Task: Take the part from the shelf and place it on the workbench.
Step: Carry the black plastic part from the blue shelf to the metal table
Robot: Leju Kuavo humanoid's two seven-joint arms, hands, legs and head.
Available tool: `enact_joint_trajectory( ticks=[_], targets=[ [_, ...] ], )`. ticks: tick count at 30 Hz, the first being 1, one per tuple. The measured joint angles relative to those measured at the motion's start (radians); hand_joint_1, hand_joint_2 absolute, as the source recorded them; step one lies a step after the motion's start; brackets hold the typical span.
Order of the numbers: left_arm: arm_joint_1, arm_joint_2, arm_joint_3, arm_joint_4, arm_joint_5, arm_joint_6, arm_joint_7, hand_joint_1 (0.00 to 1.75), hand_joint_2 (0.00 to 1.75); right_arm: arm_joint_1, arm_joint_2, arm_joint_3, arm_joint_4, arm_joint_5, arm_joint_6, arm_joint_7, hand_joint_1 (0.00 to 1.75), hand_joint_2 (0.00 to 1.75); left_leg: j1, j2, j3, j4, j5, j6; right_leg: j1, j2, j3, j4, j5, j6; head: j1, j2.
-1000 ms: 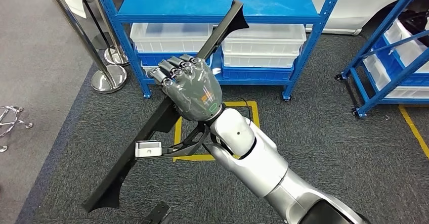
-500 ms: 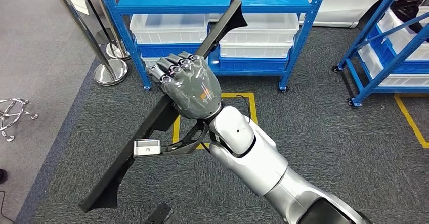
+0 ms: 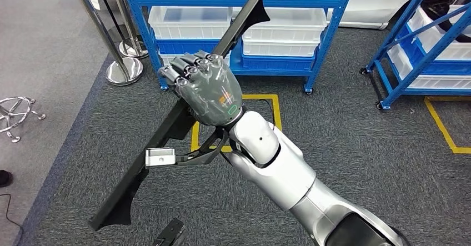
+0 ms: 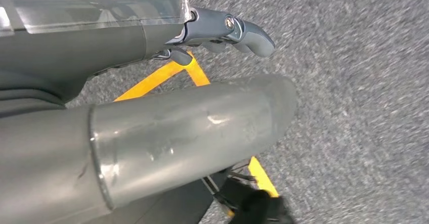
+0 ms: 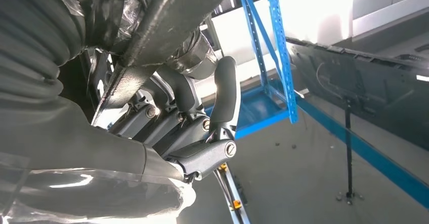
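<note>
Your right hand [image 3: 206, 93] holds the long black part [image 3: 166, 129] mid-frame, before the blue shelf [image 3: 233, 1]; your left hand's [image 4: 152, 133] grasp I cannot tell.

1. Setting: industrial workshop or parts warehouse.
2. Blue steel shelving racks [image 3: 327, 21] holding white plastic bins [image 3: 283, 32].
3. Grey carpeted floor [image 3: 361, 146] marked with yellow tape squares [image 3: 275, 110].
4. Chrome barrier stanchions [image 3: 119, 68] standing beside the racks.

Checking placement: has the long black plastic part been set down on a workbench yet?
No: the right hand grips the long black plastic part in the air above grey carpet.
</note>
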Motion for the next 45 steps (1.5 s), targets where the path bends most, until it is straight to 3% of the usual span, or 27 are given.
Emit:
enact_joint_trajectory(
  ticks=[2,4,5,7,9,10,12,14,16,17,19,20,22,24,25,26,27,29,31,33,35,36,39,40,41,43,45],
  targets=[
    [0.003,0.001,0.002,0.0,0.0,0.0,-0.001,0.0,0.0,-0.003,0.007,0.0,0.001,-0.001,-0.001,0.0,1.75,1.75,-0.002,0.0,-0.013,0.008,0.013,-0.012,0.005,0.002,0.041,-0.074,-0.027,-0.006,0.0,0.0],
    [0.009,0.001,0.003,0.0,0.001,0.0,-0.002,0.0,0.0,-0.004,0.009,0.0,0.005,-0.002,-0.001,-0.001,1.75,1.75,0.003,0.0,-0.021,0.008,0.022,-0.025,0.007,0.001,0.032,-0.086,-0.017,-0.018,0.0,0.0],
    [0.012,0.001,0.003,0.0,0.0,0.0,-0.002,0.0,0.0,-0.005,0.01,0.001,0.008,-0.002,-0.001,-0.001,1.75,1.75,0.005,-0.001,-0.03,0.018,0.007,-0.031,0.007,0.0,0.024,-0.087,-0.006,-0.026,0.0,0.0],
    [0.017,0.001,0.003,0.0,0.0,-0.002,-0.001,0.0,0.0,-0.006,0.014,0.001,0.012,-0.002,-0.001,-0.001,1.75,1.75,0.009,-0.001,-0.057,0.087,-0.072,-0.039,0.005,-0.003,0.002,-0.09,0.016,-0.039,0.0,0.0],
    [0.018,0.002,0.003,0.0,-0.002,-0.002,-0.001,0.0,0.0,-0.006,0.017,0.001,0.014,-0.002,-0.001,0.0,1.75,1.75,0.009,-0.001,-0.09,0.215,-0.16,-0.044,0.007,-0.004,-0.025,-0.089,0.038,-0.044,0.0,0.0],
    [0.018,0.002,0.003,0.0,-0.002,-0.002,-0.001,0.0,0.0,-0.006,0.017,0.001,0.017,-0.001,0.0,0.0,1.75,1.75,0.009,-0.001,-0.095,0.268,-0.178,-0.044,0.009,-0.004,-0.039,-0.088,0.048,-0.044,0.0,0.0],
    [0.017,0.004,0.003,0.0,-0.002,-0.002,-0.001,0.0,0.0,-0.006,0.018,0.001,0.023,0.001,0.0,0.0,1.75,1.75,0.008,-0.002,-0.062,0.282,-0.152,-0.041,0.011,-0.005,-0.065,-0.086,0.067,-0.043,0.0,0.0],
    [0.015,0.005,0.003,0.0,-0.002,-0.002,-0.001,0.0,0.0,-0.006,0.022,0.001,0.027,0.002,-0.001,0.001,1.75,1.75,0.006,-0.003,0.034,0.168,-0.114,-0.032,0.011,-0.004,-0.085,-0.082,0.083,-0.039,0.0,0.0],
    [0.01,0.007,0.003,0.0,-0.002,-0.002,-0.001,0.0,0.0,-0.009,0.027,0.001,0.028,0.003,-0.001,0.002,1.75,1.75,0.0,-0.004,0.126,0.035,-0.119,-0.023,0.011,-0.004,-0.096,-0.081,0.099,-0.03,0.0,0.0],
    [0.007,0.008,0.003,-0.001,-0.002,-0.002,-0.001,0.0,0.0,-0.011,0.03,0.001,0.029,0.004,-0.001,0.003,1.75,1.75,-0.004,-0.005,0.147,-0.002,-0.128,-0.018,0.01,-0.005,-0.097,-0.084,0.107,-0.024,0.0,0.0],
    [0.006,0.008,0.004,-0.001,-0.002,-0.001,-0.001,0.0,0.0,-0.013,0.033,0.001,0.031,0.006,-0.001,0.004,1.75,1.75,-0.005,-0.005,0.146,-0.022,-0.117,-0.007,0.009,-0.006,-0.1,-0.09,0.123,-0.012,0.0,0.0],
    [0.006,0.009,0.004,-0.001,-0.002,-0.001,0.0,0.0,0.0,-0.014,0.034,0.001,0.032,0.007,-0.001,0.005,1.75,1.75,-0.004,-0.003,0.142,-0.029,-0.105,0.001,0.009,-0.005,-0.103,-0.086,0.115,-0.007,0.0,0.0],
    [0.003,0.009,0.004,-0.001,-0.002,0.0,-0.001,0.0,0.0,-0.017,0.034,0.001,0.035,0.009,-0.001,0.008,1.75,1.75,0.0,0.002,0.126,-0.038,-0.079,0.016,0.008,-0.002,-0.125,-0.03,0.048,0.002,0.0,0.0],
    [-0.001,0.009,0.004,-0.001,-0.001,0.0,-0.001,0.0,0.0,-0.019,0.034,0.001,0.037,0.011,-0.001,0.01,1.75,1.75,-0.002,0.003,0.097,-0.034,-0.059,0.022,0.006,-0.001,-0.157,0.09,-0.048,0.008,0.001,0.0],
    [-0.002,0.009,0.004,-0.001,-0.001,0.001,0.0,0.0,0.0,-0.019,0.034,0.001,0.038,0.013,-0.001,0.01,1.75,1.75,-0.002,0.003,0.081,-0.031,-0.049,0.023,0.005,-0.001,-0.167,0.147,-0.071,0.011,0.0,0.0],
    [-0.002,0.009,0.004,-0.001,-0.001,0.001,0.0,0.0,0.0,-0.019,0.034,0.001,0.04,0.015,-0.001,0.011,1.75,1.75,-0.002,0.003,0.064,-0.027,-0.039,0.021,0.003,-0.001,-0.165,0.182,-0.07,0.013,0.0,0.0],
    [-0.002,0.009,0.004,-0.001,-0.001,0.001,0.001,0.0,0.0,-0.019,0.034,0.001,0.041,0.017,-0.002,0.012,1.75,1.75,-0.002,0.004,0.048,-0.021,-0.031,0.02,0.001,-0.002,-0.149,0.186,-0.049,0.014,0.0,0.0],
    [-0.003,0.01,0.005,-0.001,-0.001,0.001,0.002,0.0,0.0,-0.019,0.034,0.001,0.042,0.02,-0.002,0.013,1.75,1.75,-0.002,0.003,0.018,-0.007,-0.018,0.013,-0.003,-0.002,-0.067,0.099,-0.005,0.014,0.0,0.0],
    [-0.004,0.01,0.005,-0.001,-0.002,0.001,0.002,0.0,0.0,-0.019,0.036,0.001,0.042,0.021,-0.002,0.014,1.75,1.75,-0.003,0.002,-0.004,0.009,-0.008,0.004,-0.001,-0.002,0.018,-0.026,-0.014,0.01,0.0,0.0],
    [-0.004,0.01,0.005,-0.001,-0.003,0.0,0.002,0.0,0.0,-0.02,0.038,0.001,0.041,0.022,-0.003,0.017,1.75,1.75,-0.003,0.002,-0.015,0.014,0.005,-0.009,0.005,0.0,0.044,-0.08,-0.03,0.0,0.0,0.0],
    [-0.003,0.01,0.005,-0.001,-0.005,0.0,0.002,0.0,0.0,-0.02,0.038,0.001,0.042,0.025,-0.004,0.018,1.75,1.75,0.001,0.001,-0.023,0.016,0.009,-0.022,0.005,-0.001,0.034,-0.088,-0.015,-0.016,0.0,0.0],
    [-0.003,0.01,0.005,-0.001,-0.006,0.0,0.002,0.0,0.0,-0.021,0.038,0.001,0.042,0.027,-0.005,0.018,1.75,1.75,0.003,0.0,-0.031,0.03,-0.009,-0.027,0.005,-0.002,0.027,-0.09,-0.005,-0.024,0.0,0.0],
    [-0.003,0.009,0.005,-0.001,-0.008,0.0,0.002,0.0,0.0,-0.021,0.038,0.001,0.042,0.032,-0.009,0.019,1.75,1.75,0.008,-0.002,-0.075,0.173,-0.135,-0.039,0.004,-0.003,-0.003,-0.092,0.023,-0.039,0.0,0.0],
    [-0.003,0.01,0.005,-0.001,-0.008,0.0,0.002,0.0,0.0,-0.021,0.038,0.001,0.042,0.033,-0.009,0.019,1.75,1.75,0.008,-0.002,-0.087,0.233,-0.166,-0.041,0.005,-0.003,-0.015,-0.092,0.032,-0.04,0.0,0.0],
    [-0.004,0.01,0.005,-0.001,-0.008,0.0,0.001,0.0,0.0,-0.021,0.038,0.001,0.042,0.034,-0.01,0.019,1.75,1.75,0.009,-0.002,-0.09,0.272,-0.175,-0.042,0.006,-0.003,-0.028,-0.091,0.041,-0.039,0.0,0.0],
    [-0.004,0.01,0.005,-0.001,-0.009,0.001,0.001,0.0,0.0,-0.02,0.038,0.001,0.042,0.035,-0.012,0.018,1.75,1.75,0.008,-0.002,-0.048,0.254,-0.135,-0.04,0.007,-0.003,-0.05,-0.088,0.055,-0.037,0.0,0.0],
    [-0.006,0.01,0.005,-0.001,-0.011,0.004,-0.001,0.0,0.0,-0.02,0.038,0.001,0.041,0.033,-0.015,0.015,1.75,1.75,0.006,-0.003,0.047,0.126,-0.097,-0.03,0.008,-0.002,-0.064,-0.084,0.066,-0.032,0.0,0.0]
  ],
)
